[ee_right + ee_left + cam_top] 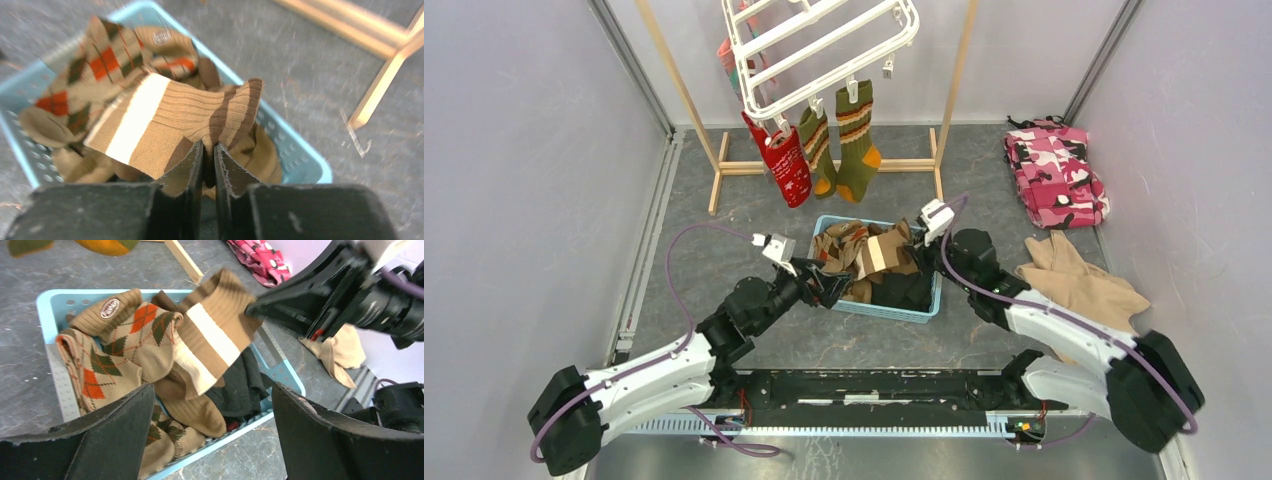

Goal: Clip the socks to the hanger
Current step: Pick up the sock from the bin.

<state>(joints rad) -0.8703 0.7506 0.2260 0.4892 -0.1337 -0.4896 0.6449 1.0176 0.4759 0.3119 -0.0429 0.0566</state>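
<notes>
The white hanger (824, 40) hangs at the back with a red sock (786, 165) and two olive striped socks (856, 140) clipped to it. A light blue basket (927, 312) holds several loose socks. My right gripper (208, 145) is shut on the cuff of a tan sock with brown and white stripes (165, 120) and holds it up over the basket; that sock also shows in the left wrist view (210, 335). My left gripper (212, 400) is open and empty over the basket's near left side (834, 285), above argyle socks (120, 335).
A light wooden frame stand (724, 165) carries the hanger behind the basket. A pink camouflage cloth (1056, 170) lies at the back right and a plain beige cloth (1079, 280) lies right of the basket, beside my right arm.
</notes>
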